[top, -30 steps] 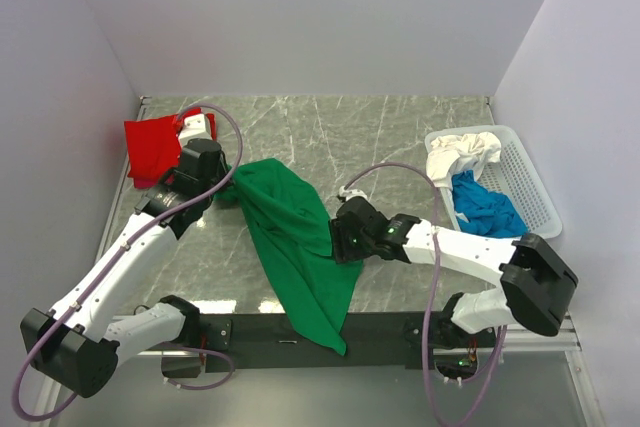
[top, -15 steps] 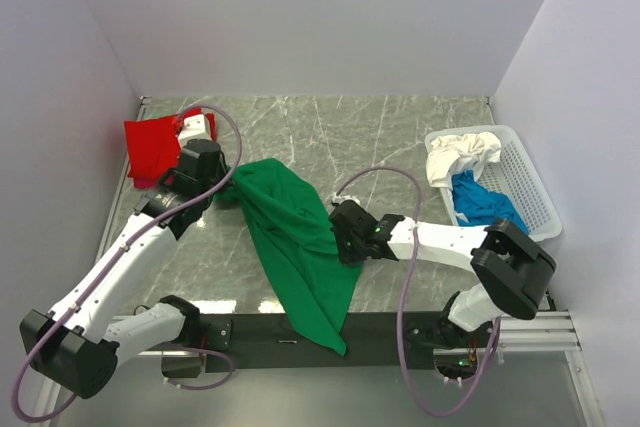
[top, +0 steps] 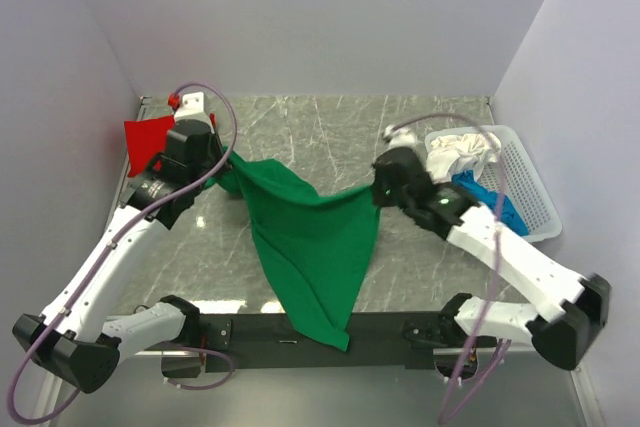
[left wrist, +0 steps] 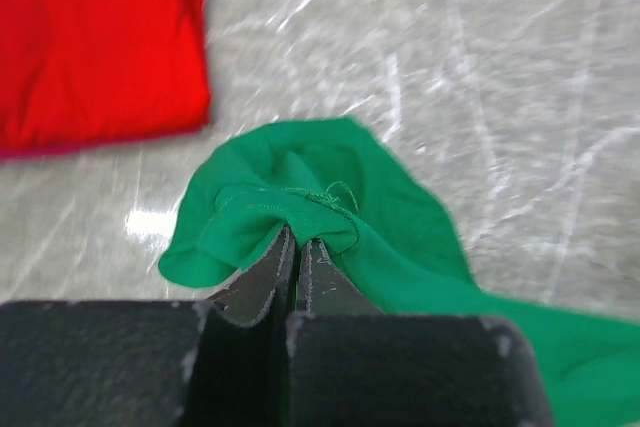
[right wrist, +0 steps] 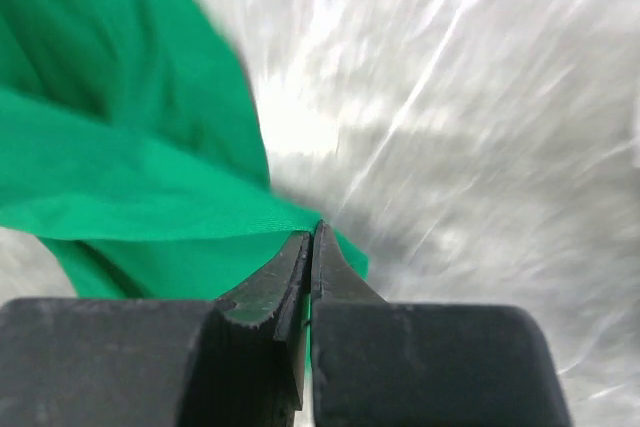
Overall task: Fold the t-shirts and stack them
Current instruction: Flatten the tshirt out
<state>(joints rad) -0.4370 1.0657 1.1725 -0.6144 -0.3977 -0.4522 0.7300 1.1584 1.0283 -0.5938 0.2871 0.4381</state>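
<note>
The marble table [top: 330, 127] is carrying most of the scene. Across its middle the green t-shirt [top: 315, 247] is hanging spread between the two arms. Its upper edge is running left to right in a shallow sag. The rest is narrowing toward me, with the tip draping over the near edge and the dark rail there. So the long axis is lying roughly far-to-near, leaning a little right, with the broad end away from me and the point toward me. I'd judge they are stretching it this way to open it flat before the first fold.

The white lattice basket [top: 532, 182] is sitting against the right wall. A crumpled white t-shirt [top: 458, 152] and a blue t-shirt [top: 472, 187] are waiting in it, presumably as the next ones to do. The red t-shirt [top: 148, 142] is lying folded in the far left corner, which looks like the start of the stack.

The left gripper [left wrist: 298, 245] is pinching a bunched fold of the green cloth, jaws pressed together on it, just beside the red one. The right gripper [right wrist: 312, 239] is clamping a thin corner of the same cloth, jaws tight, near the basket.
</note>
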